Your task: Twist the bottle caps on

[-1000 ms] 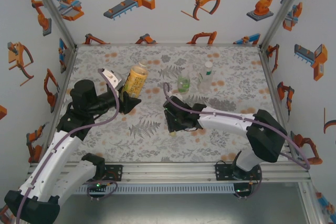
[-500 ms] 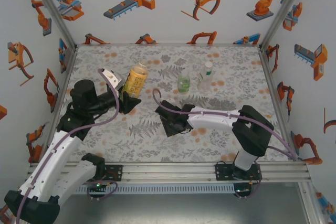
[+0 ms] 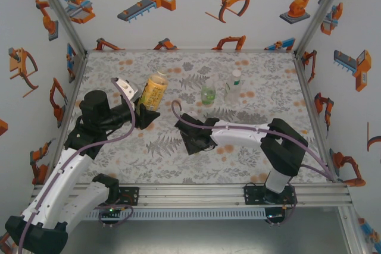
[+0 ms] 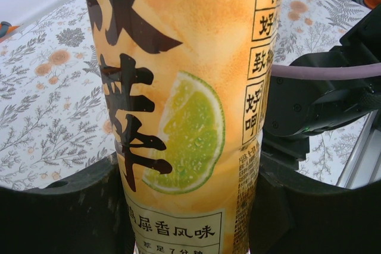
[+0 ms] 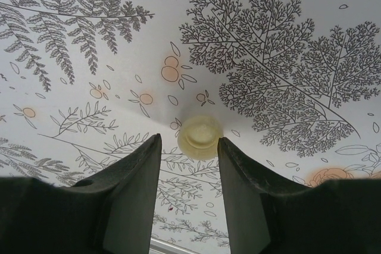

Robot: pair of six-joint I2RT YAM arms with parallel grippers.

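My left gripper [image 3: 146,113] [image 4: 187,206] is shut on the lower body of the amber bottle [image 3: 153,90] [image 4: 184,105], which is held in the air above the left middle of the table; black fingers press both sides of its orange label. A short green-tinted bottle [image 3: 208,94] and a slim bottle [image 3: 233,87] stand at the back centre. My right gripper [image 3: 191,143] [image 5: 189,138] is low over the cloth with its jaws apart. A pale yellow bottle cap [image 5: 200,137] lies on the cloth just past the tips, close to the right finger [image 5: 238,176] and clear of the left finger.
Floral tablecloth [image 3: 256,69] covers the table, walled by printed panels on three sides. An aluminium rail [image 3: 196,191] runs along the near edge. The right arm's black body and cable [image 4: 321,87] sit to the right of the amber bottle.
My right gripper has slid left and slightly nearer across the cloth. The left arm and the amber bottle have not moved.
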